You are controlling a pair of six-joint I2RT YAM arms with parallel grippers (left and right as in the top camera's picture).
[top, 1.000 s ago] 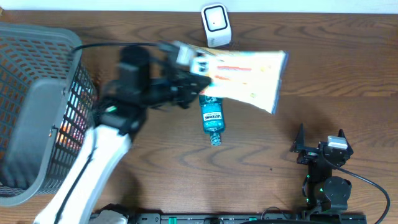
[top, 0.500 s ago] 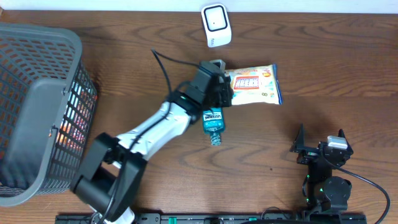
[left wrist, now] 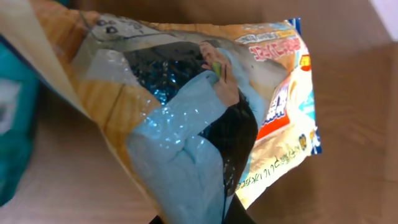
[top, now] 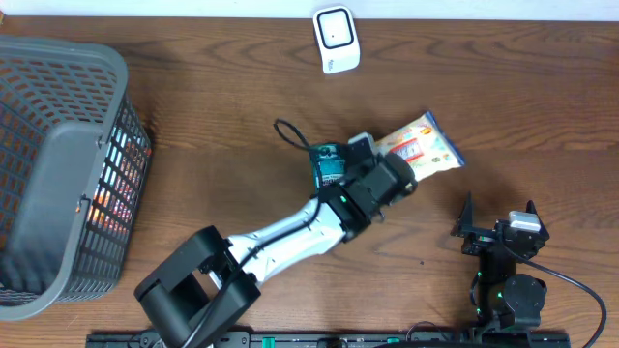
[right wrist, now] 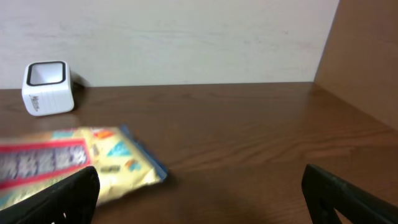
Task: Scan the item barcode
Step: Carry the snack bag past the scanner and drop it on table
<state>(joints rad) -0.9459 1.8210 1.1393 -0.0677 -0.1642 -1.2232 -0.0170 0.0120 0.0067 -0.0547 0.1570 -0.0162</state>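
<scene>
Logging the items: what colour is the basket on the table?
Grey, with a mesh wall; the basket shows best in the overhead view.

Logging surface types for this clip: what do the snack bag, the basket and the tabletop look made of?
Snack bag: glossy printed plastic film, crinkled with glare.
Basket: grey moulded plastic mesh, probably, matte.
Tabletop: dark wood or wood-look laminate, visible grain.

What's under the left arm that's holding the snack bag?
A teal bottle lies there; only its labelled part shows. The rest is hidden by the left arm, which grips the snack bag.
</scene>
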